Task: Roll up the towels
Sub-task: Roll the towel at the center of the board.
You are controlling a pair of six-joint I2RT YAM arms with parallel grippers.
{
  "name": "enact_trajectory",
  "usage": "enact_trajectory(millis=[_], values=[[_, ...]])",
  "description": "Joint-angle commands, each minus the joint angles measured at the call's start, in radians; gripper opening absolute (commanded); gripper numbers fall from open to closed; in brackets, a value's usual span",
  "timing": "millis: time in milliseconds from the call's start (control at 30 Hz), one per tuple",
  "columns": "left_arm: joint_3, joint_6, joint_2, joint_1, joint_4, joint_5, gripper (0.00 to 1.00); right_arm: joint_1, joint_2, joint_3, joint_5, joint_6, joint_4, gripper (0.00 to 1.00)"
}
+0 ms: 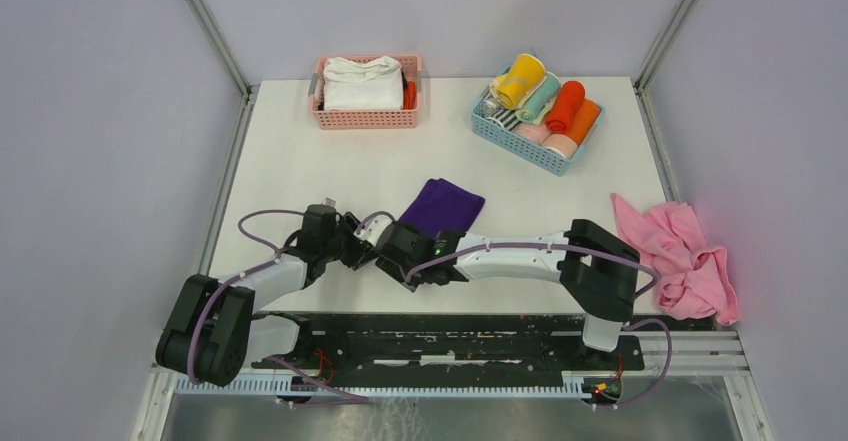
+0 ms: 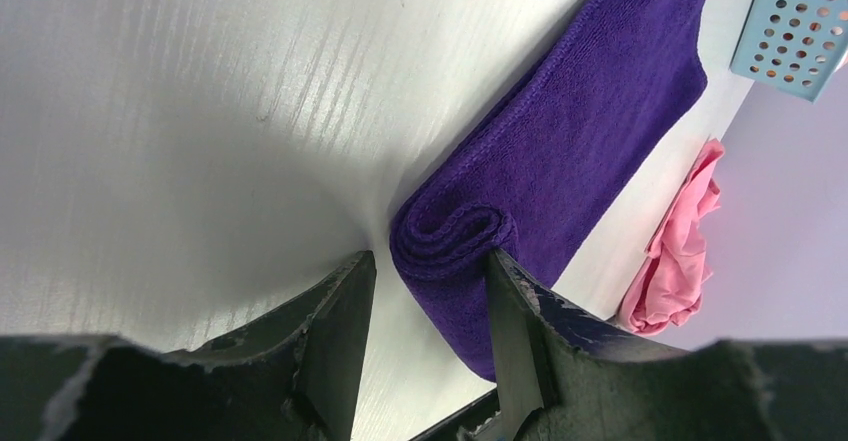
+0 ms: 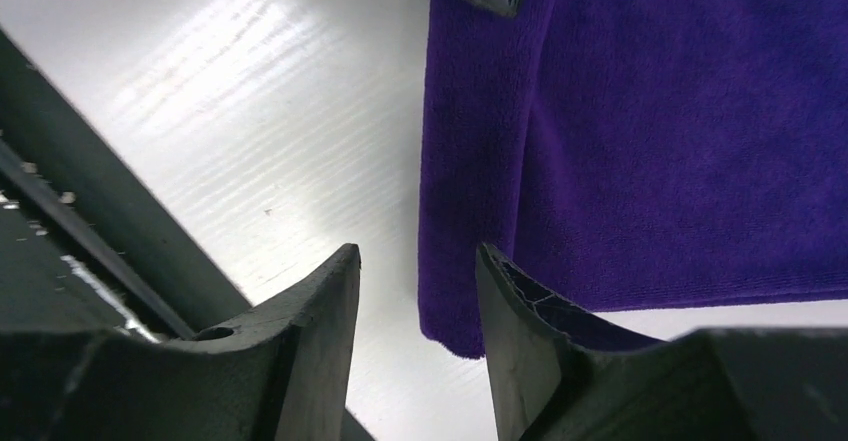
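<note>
**Step in hand: advancing the roll.** The purple towel (image 1: 442, 206) lies flat at the centre of the table (image 1: 330, 171), its long axis running from 7 o'clock to 1 o'clock. The 7 o'clock end is already curled into a short, loose coil (image 2: 450, 236).

The left gripper (image 1: 372, 229) stands at one end of that coil. Its jaws are apart and straddle the coil end without clamping it. The right gripper (image 1: 398, 245) stands just beside it, at the same near end. Its jaws are also apart, with the towel's edge in front of the gap.

Recommended procedure:
- Close lightly on both ends of the coil, or press on them evenly. An uneven grip will likely skew the roll into a cone.
- Advance both grippers together toward 1 o'clock, square to the towel's long edges.
- Hold the layers taut. The coil looks slack and may spring open if released.

**Surface.** The tabletop is white, smooth and glossy with a faint grain. Judged from this, the cloth may slide rather than roll, so downward pressure is advised.

**Surroundings.**
- A pink basket (image 1: 366, 118) with folded white towels (image 1: 360, 83) sits at 11 o'clock.
- A blue basket (image 1: 530, 146) of rolled towels (image 1: 545, 101) sits at 1 o'clock.
- A crumpled pink towel (image 1: 680, 256) lies at 4 o'clock by the table edge.
- Plain lavender walls with metal frame posts enclose the cell.
</note>
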Motion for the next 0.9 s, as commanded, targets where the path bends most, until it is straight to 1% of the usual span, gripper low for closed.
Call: enact_trajectory(millis=[0,300,467,567,667,800,867], values=[[-0.029,0.015,0.046,-0.004,-0.156,-0.129,0.54,0.004,0.047,0.036,0.071,-0.037,0.009,0.55],[-0.026,0.02,0.062,-0.008,-0.152,-0.136,0.55,0.001,0.163,0.054,0.107,-0.036,-0.047,0.58],[-0.02,0.027,0.082,-0.008,-0.147,-0.136,0.56,-0.01,0.174,0.029,0.09,-0.012,-0.058,0.58],[-0.016,0.032,0.094,-0.008,-0.148,-0.135,0.57,-0.024,0.178,0.008,0.083,-0.006,-0.056,0.55],[-0.013,0.037,0.098,-0.009,-0.15,-0.139,0.59,-0.044,0.186,-0.009,0.07,0.004,-0.056,0.46],[0.012,0.051,0.075,-0.009,-0.19,-0.14,0.66,-0.053,0.167,-0.018,-0.001,0.009,-0.049,0.19],[0.023,0.056,0.037,-0.008,-0.221,-0.146,0.69,-0.057,0.144,-0.026,-0.083,0.017,-0.028,0.07]])
